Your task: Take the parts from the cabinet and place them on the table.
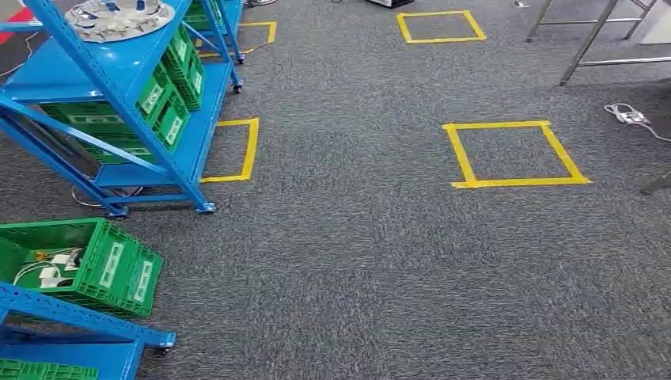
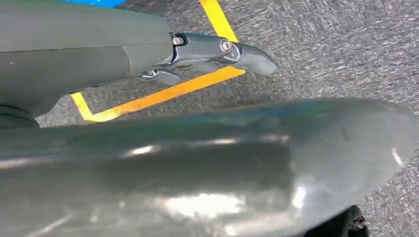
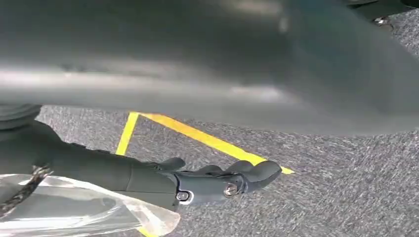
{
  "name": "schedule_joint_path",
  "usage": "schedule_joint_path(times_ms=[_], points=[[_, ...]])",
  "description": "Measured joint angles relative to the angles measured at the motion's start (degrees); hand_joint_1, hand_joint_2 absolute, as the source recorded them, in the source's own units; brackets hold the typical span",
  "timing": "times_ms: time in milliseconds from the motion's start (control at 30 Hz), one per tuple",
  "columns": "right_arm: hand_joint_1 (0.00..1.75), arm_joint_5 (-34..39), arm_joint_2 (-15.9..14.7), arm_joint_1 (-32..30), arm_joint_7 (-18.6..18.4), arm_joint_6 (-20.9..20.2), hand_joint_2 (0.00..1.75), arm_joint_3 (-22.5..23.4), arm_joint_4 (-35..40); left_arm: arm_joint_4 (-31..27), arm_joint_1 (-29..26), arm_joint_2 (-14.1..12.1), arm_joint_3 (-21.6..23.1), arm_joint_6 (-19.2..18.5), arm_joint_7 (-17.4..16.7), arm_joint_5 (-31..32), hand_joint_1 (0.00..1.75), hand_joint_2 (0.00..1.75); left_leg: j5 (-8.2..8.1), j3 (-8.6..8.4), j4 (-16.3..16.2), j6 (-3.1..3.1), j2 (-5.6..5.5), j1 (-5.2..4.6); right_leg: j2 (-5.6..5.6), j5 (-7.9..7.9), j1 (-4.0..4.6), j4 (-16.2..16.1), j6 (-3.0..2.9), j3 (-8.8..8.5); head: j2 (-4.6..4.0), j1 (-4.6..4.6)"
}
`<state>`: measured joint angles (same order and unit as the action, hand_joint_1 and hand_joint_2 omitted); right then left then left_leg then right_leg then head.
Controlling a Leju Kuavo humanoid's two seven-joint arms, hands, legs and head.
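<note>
A blue cabinet rack (image 1: 119, 75) stands at the left, with green crates (image 1: 170, 107) on its shelves and a round silver part (image 1: 119, 16) on top. Nearer, another green crate (image 1: 95, 265) holding white parts (image 1: 51, 269) stands on the floor beside a second blue rack (image 1: 79, 317). My left hand (image 2: 207, 54) hangs over the carpet, its fingers stretched out with nothing in them. My right hand (image 3: 217, 180) also hangs over the carpet. A clear plastic bag (image 3: 84, 212) lies near its wrist, not in the hand; the fingers are stretched out and empty.
Grey carpet carries yellow tape squares (image 1: 514, 154) (image 1: 439, 25), one (image 1: 237, 150) beside the rack. Metal table legs (image 1: 589, 36) stand at the far right, with a white power strip and cable (image 1: 629, 116) close by. Yellow tape (image 2: 163, 94) runs under my left hand.
</note>
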<state>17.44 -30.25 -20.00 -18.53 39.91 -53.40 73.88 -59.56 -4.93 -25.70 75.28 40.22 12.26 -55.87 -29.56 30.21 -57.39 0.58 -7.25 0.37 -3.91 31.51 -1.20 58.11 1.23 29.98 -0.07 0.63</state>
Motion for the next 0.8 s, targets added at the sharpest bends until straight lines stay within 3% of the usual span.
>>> schedule_joint_path(times_ms=[67, 133, 700, 800], points=[[0.00, 0.2, 0.0, 0.0, 0.2, 0.0, 0.00, 0.0, 0.0, 0.0, 0.0, 0.0, 0.0, 0.0, 0.0, 0.0, 0.00, 0.00, -0.11, 0.00, 0.0, -0.73, 0.01, 0.10, 0.00, 0.07, 0.05, 0.0, -0.02, 0.01, 0.00, 0.02], [0.00, 0.6, 0.0, 0.0, 0.3, 0.0, 0.00, 0.0, 0.0, 0.0, 0.0, 0.1, 0.0, 0.0, 0.1, -0.3, 0.00, 0.00, -0.19, 0.00, 0.0, -0.85, 0.04, 0.08, -0.01, 0.07, 0.04, 0.0, -0.01, 0.03, 0.00, 0.04], [0.00, 1.5, 0.0, 1.2, 0.8, 0.0, 0.00, -1.4, -0.3, 0.0, 1.0, -0.4, 1.5, -0.1, 0.5, -3.2, 0.00, 0.00, -0.31, -0.19, -0.1, -0.82, 0.08, -0.17, -0.03, 0.05, -0.23, -0.6, 0.27, -0.08, 0.00, 0.04], [0.00, 1.4, 0.0, 1.3, 0.7, 0.0, 0.00, -1.5, -0.4, 0.0, 1.2, -0.4, 1.8, -0.1, 0.6, -3.4, 0.00, 0.00, -0.53, -0.22, -0.5, -0.44, 0.08, -0.30, -0.04, 0.03, -0.41, -0.8, 0.63, -0.17, 0.00, 0.04]])
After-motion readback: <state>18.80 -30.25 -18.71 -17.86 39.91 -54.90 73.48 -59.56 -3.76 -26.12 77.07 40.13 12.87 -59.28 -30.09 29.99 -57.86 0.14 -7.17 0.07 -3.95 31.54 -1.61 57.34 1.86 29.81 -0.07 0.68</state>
